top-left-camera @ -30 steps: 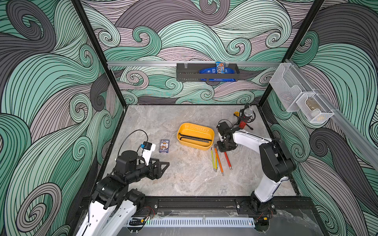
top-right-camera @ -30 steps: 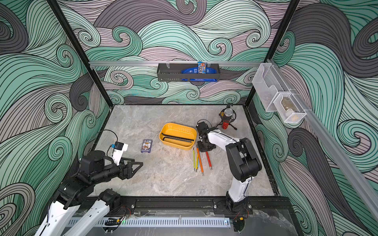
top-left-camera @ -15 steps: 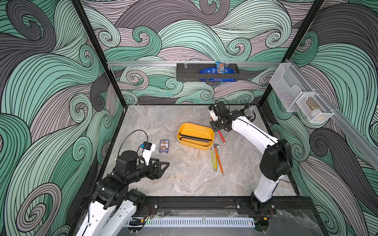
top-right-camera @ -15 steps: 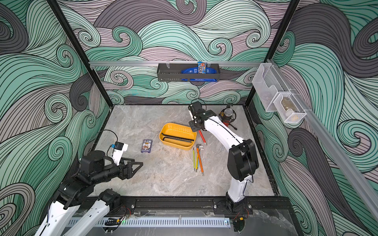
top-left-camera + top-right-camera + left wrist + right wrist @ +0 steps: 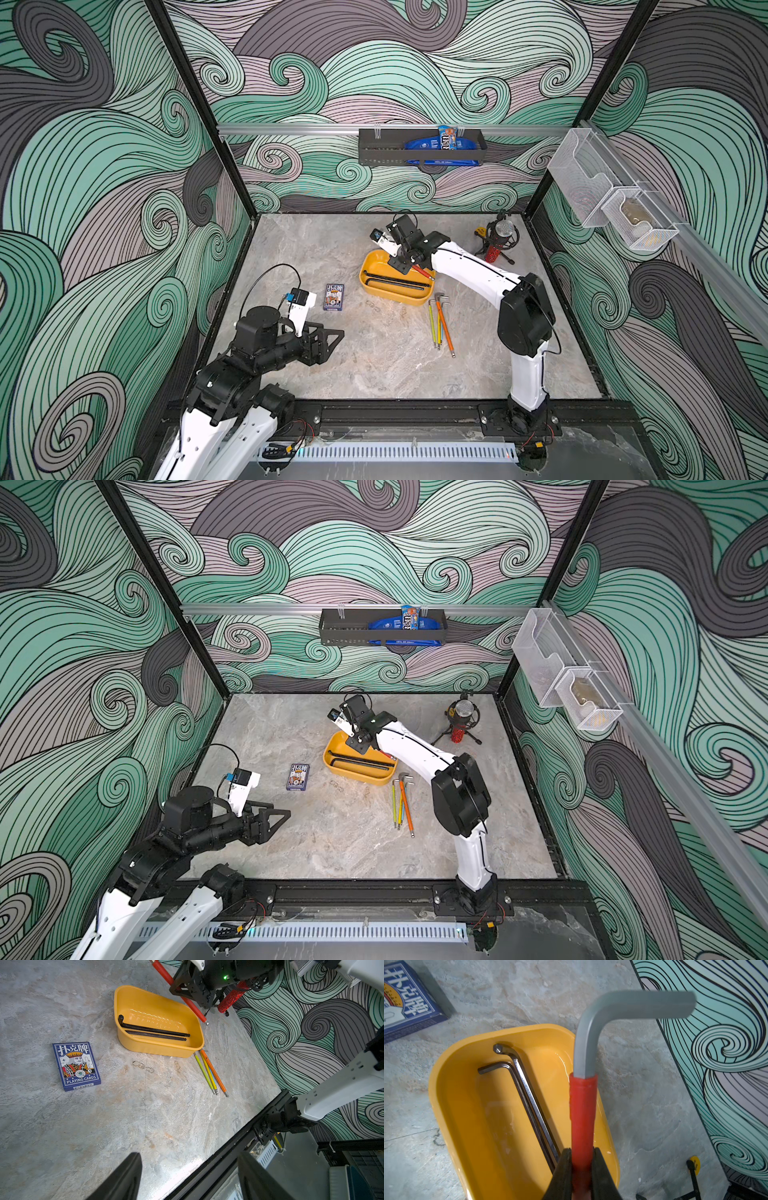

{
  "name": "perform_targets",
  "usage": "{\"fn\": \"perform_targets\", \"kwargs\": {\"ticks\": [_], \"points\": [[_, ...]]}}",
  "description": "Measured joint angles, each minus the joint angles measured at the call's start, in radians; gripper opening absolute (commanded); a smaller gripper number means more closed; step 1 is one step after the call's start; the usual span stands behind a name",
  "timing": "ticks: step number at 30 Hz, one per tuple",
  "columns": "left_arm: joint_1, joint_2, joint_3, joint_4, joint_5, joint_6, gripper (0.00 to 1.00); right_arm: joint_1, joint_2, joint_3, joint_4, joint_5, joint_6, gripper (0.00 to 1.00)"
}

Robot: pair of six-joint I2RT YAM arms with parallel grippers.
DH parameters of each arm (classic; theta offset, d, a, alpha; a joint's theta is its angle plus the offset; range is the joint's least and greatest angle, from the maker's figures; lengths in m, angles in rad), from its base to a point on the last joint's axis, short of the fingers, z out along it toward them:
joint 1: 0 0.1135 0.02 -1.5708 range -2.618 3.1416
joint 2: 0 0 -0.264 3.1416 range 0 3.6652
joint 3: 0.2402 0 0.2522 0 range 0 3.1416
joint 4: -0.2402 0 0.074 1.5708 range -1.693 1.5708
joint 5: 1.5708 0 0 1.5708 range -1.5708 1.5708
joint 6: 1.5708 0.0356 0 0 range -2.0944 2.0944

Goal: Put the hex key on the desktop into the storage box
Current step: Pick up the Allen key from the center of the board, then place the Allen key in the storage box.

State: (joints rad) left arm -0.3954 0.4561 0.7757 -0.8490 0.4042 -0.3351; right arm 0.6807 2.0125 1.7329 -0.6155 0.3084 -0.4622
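The right end effector (image 5: 582, 1157) grips a red-sleeved hex key (image 5: 583, 1115) mid-frame, over the yellow storage box (image 5: 456, 1095) holding two black hex keys (image 5: 531, 1097) on the table (image 5: 643, 1084).

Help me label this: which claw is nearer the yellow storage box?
Right. The right claw, gripping a red hex key, hangs over the storage box; the left claw is short of the playing cards.

Robotics lab test cell: swirl-printed green-and-grey wall panels (image 5: 374, 62) and black metal frame posts (image 5: 199, 108) enclose the grey marble-patterned desktop (image 5: 374, 365) beneath the jaws; two white-and-black robot arms (image 5: 473, 266) stand mounted.
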Motion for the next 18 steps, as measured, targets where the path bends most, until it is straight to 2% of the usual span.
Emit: {"fn": "perform_targets", "kwargs": {"ticks": [8,18], "points": [[0.000,-0.002,0.000,-0.016,0.001,-0.014,0.76,0.030,0.097,0.013,0.055,0.069,-0.110,0.00],[0.000,0.006,0.000,-0.014,0.004,-0.014,0.76,0.044,0.133,0.001,0.137,0.114,-0.203,0.00]]}}
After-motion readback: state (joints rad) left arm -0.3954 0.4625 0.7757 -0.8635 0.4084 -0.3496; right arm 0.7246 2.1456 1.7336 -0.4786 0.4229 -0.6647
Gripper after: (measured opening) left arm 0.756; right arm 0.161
